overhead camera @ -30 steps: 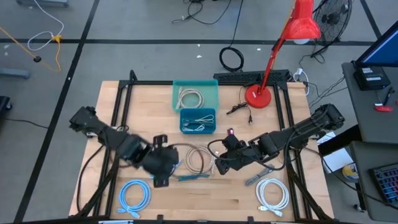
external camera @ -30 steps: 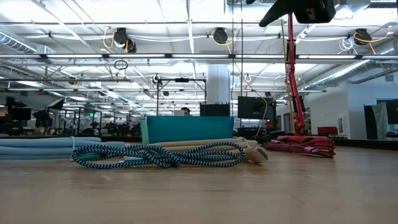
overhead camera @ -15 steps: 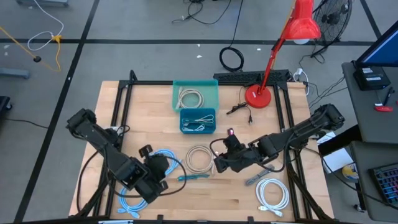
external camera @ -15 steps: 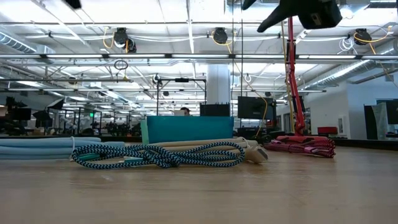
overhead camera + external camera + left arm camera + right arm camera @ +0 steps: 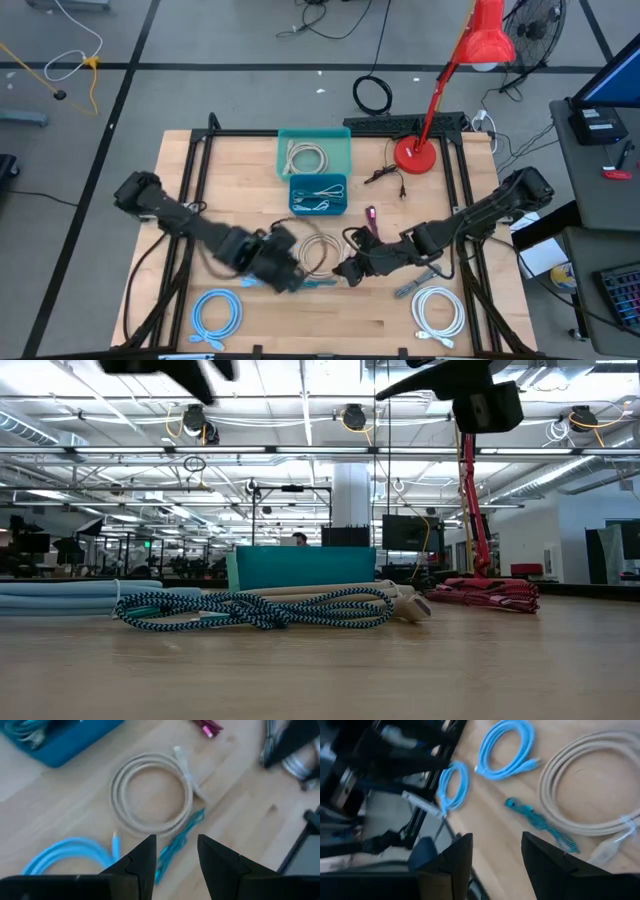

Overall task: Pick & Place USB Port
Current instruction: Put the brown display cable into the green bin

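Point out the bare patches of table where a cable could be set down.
Free: the wood between the light blue coil and the white coil along the front edge, and the back left corner beside the teal bin. Crowded: the middle, around the beige coil, braided teal cable and both end effectors.

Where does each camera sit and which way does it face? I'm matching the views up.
High: overhead, straight down; both arms, teal bin.
Low: table height, level into the room; braided teal cable, arms overhead.
Left wrist: past left gripper onto beige cable coil.
Right wrist: past right gripper.
All four share the braided teal cable.
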